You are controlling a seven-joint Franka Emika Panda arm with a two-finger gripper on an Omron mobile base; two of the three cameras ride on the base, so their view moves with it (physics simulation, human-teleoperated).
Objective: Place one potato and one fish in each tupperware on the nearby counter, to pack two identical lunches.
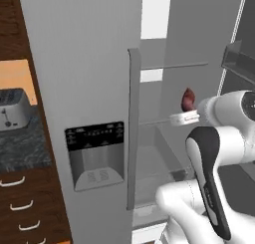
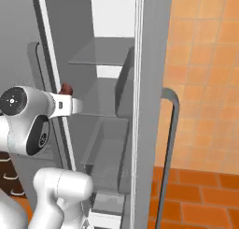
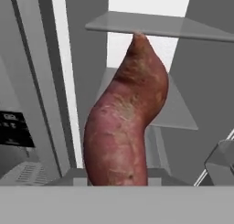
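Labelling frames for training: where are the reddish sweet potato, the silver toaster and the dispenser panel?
Reddish-brown elongated sweet potato (image 3: 121, 127): hand view, mid-body.
Boxy silver toaster (image 1: 12, 108): left base view, front face.
Dark fridge dispenser panel (image 1: 94, 136): left base view, control strip.

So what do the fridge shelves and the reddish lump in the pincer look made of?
The fridge shelves: translucent grey glass or plastic, since what's behind shows through. The reddish lump: likely a sweet potato, matte mottled skin with pale flecks.

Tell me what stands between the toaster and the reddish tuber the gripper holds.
The closed grey fridge door, with dispenser panel and long vertical handle, separates toaster and tuber in the left base view.
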